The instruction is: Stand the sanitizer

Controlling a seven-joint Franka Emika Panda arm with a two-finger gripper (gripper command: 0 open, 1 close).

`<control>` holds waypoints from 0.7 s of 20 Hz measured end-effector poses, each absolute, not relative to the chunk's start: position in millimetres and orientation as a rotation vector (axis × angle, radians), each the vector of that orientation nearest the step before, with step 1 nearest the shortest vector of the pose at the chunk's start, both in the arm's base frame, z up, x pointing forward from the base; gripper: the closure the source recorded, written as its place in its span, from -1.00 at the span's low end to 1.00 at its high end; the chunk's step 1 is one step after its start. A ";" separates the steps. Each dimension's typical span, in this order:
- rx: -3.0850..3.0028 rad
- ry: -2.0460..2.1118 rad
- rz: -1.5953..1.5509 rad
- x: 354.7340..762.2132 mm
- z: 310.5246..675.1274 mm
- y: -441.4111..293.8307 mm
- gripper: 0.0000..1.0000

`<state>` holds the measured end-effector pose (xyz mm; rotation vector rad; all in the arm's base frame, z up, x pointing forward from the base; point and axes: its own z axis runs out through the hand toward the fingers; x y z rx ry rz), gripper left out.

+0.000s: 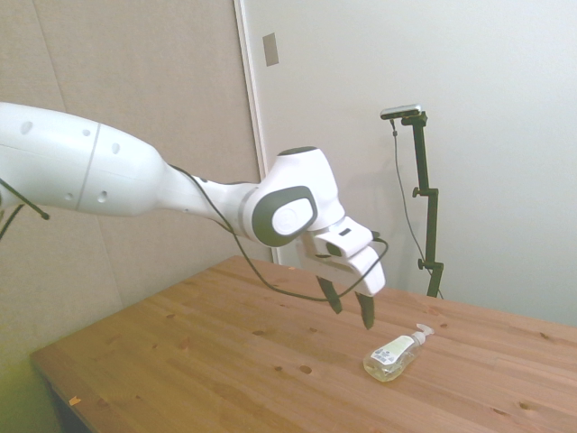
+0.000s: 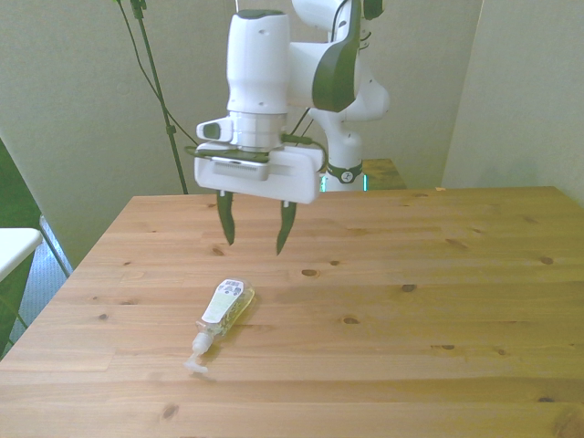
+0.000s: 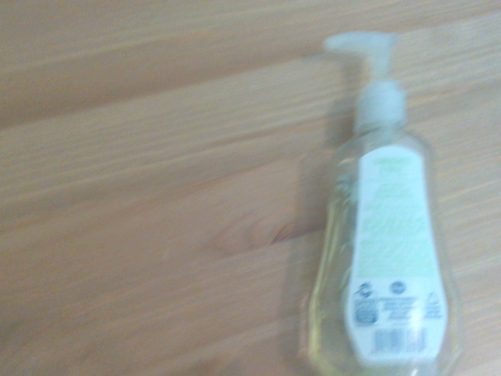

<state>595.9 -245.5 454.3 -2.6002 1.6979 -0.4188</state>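
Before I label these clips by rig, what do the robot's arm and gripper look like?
The arm has glossy white rounded shells with dark grey bands at the joints. A thin black cable hangs loosely along it to the wrist. The gripper is a white boxy block with two slim, dark, pointed fingers beneath. No readable markings show.

Wrist view: sanitizer (image 3: pixel 387 258) soft-focused throughout; its base cut off by the frame edge; label print too blurred to read. Front view: sanitizer label (image 2: pixel 224 301) too small to read. Side view: white arm (image 1: pixel 81 167) runs out of frame at the picture's left; table (image 1: pixel 225 361) cropped at the bottom edge.
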 end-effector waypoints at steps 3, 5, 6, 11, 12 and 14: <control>-2.546 1.721 -0.445 622.1 443.1 -269.1 -1.00; -2.522 1.729 -0.460 640.1 437.7 -277.0 -1.00; -2.517 1.732 -0.467 648.3 435.0 -280.7 -1.00; -2.499 1.768 -0.444 675.0 418.9 -305.4 -1.00; -2.492 1.777 -0.442 678.6 413.4 -311.2 -1.00; -2.486 1.788 -0.437 685.5 403.5 -319.9 -1.00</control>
